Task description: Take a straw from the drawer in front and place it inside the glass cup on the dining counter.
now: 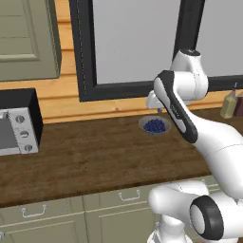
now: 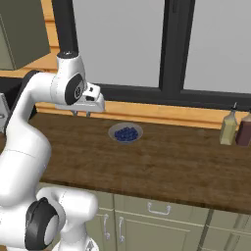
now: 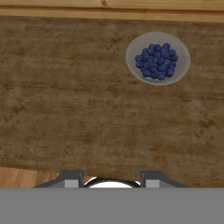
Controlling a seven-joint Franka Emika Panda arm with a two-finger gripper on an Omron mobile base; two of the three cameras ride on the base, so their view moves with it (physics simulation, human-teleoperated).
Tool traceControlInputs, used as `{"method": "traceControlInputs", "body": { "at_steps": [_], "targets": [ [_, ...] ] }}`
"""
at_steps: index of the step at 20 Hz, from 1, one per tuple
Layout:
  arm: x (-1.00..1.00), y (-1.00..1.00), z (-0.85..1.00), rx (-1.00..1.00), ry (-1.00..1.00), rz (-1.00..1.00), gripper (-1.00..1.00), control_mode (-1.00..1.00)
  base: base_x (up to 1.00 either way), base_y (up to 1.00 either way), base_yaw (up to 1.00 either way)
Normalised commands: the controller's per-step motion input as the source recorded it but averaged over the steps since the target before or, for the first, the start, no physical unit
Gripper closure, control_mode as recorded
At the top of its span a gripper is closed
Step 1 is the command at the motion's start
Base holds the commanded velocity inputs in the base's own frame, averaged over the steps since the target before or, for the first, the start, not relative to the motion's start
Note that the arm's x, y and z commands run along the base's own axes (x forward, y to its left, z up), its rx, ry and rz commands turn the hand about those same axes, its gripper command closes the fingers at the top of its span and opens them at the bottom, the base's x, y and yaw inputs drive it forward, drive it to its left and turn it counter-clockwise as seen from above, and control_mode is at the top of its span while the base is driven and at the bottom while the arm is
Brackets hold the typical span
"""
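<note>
Above the brown wood worktop (image 1: 95, 152) your gripper (image 2: 82, 113) hangs in the air, its fingers pointing down at the boards with a clear gap between them and nothing held; they stand neither wide nor pressed together. Take the bowl of blueberries (image 2: 126, 133) as your landmark. The gripper sits just to the left of that bowl in the right base view and above it, not touching it. In the hand view the bowl (image 3: 158, 58) lies toward the upper right, with bare wood between it and the finger tips at the bottom edge. Two bottles (image 2: 229, 128), one pale and one dark, stand well to the right of the bowl near the window frame. A toaster oven stands well to the left of the bowl. Below the worktop edge in front of the bowl you see sage-green drawer fronts (image 1: 33, 212) with small silver handles, all shut. The straw cannot be seen here, so I cannot tell where it lies.
</note>
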Motion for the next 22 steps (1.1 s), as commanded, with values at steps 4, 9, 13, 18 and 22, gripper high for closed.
{"method": "traceControlInputs", "body": {
  "at_steps": [4, 9, 13, 18, 22],
  "targets": [
    [-0.02, 0.00, 0.00, 0.00, 0.00, 0.00, -1.00, 1.00, -0.08, 0.03, 0.00],
    [0.00, 0.00, 0.00, 0.00, 0.00, 0.00, -1.00, 1.00, -0.88, 0.04, 0.00],
    [0.00, 0.00, 0.00, 0.00, 0.00, 0.00, -1.00, 1.00, -0.59, -0.27, 0.28],
    [0.00, 0.00, 0.00, 0.00, 0.00, 0.00, -1.00, 1.00, -0.08, -0.49, 0.57],
    [0.00, 0.00, 0.00, 0.00, 0.00, 0.00, -1.00, 1.00, 0.00, -0.57, 0.68]
  ]
}}
